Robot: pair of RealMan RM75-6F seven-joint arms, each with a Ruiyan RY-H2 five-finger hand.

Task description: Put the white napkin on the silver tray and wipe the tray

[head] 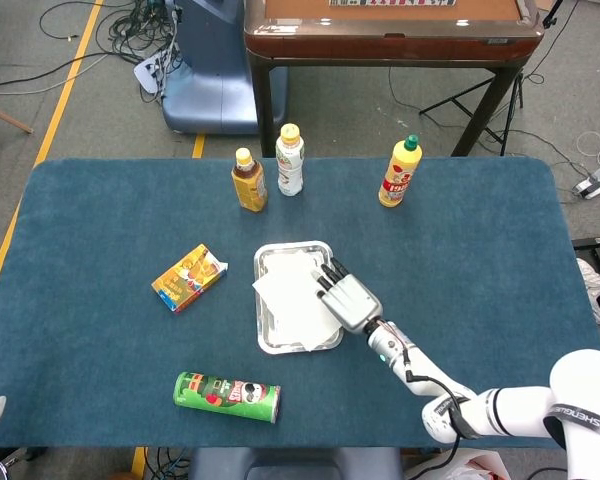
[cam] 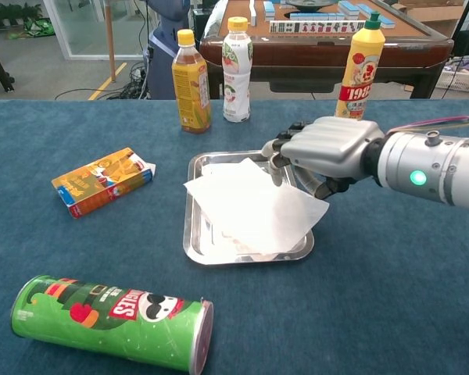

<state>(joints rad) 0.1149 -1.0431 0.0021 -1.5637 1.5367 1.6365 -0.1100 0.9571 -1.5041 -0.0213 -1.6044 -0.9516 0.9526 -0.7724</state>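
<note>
Right hand (cam: 322,152) over the right rim of the silver tray (cam: 194,234), palm down, fingers loosely curled and apart, gripping nothing; fingertips (cam: 277,160) just above the right part of the white napkin (cam: 254,205), contact not clear from either view. Same hand seen from the head view (head: 347,296) at the tray's right edge, forearm trailing off toward the lower right. Left hand out of the chest view, only its fingertips showing at the head view's left edge. Napkin spread flat across the tray (head: 265,340), lying skewed, one corner poking past the left rim and another past the right rim onto the blue counter (cam: 422,297). Tray near the middle of the counter. Beyond it at the far side, an amber tea bottle (cam: 191,81) with a yellow cap, just beside a white drink bottle (cam: 236,72), and well to the right a yellow squeeze bottle (cam: 356,74) with a green cap, all upright. Left of the tray, an orange snack box (cam: 102,181) lying flat. Nearer the front edge, a green chip can (cam: 113,322) on its side, well apart from the tray.
</note>
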